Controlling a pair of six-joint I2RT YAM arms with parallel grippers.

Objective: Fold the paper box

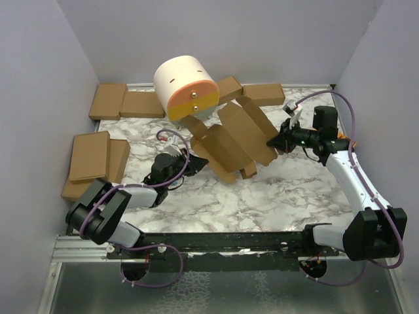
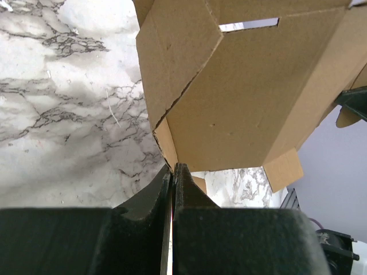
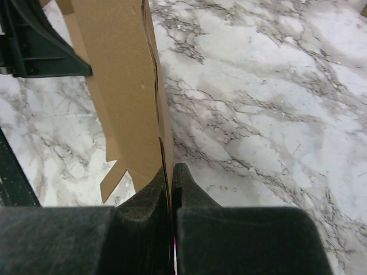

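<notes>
The paper box [image 1: 232,137] is a wide brown die-cut sheet with flaps and slots, held up off the marble table between both arms. My left gripper [image 1: 191,163] is shut on the sheet's lower left edge; in the left wrist view the sheet [image 2: 241,97] rises from the closed fingertips [image 2: 174,167]. My right gripper [image 1: 277,140] is shut on the sheet's right edge; in the right wrist view the sheet [image 3: 123,86] stands edge-on between the closed fingertips [image 3: 172,169].
Several ready-made brown boxes lie flat at the back left [image 1: 108,101], back right [image 1: 264,94] and left side [image 1: 90,156]. A white and orange cylinder [image 1: 185,86] stands at the back centre. Grey walls close in the marble table [image 1: 275,196].
</notes>
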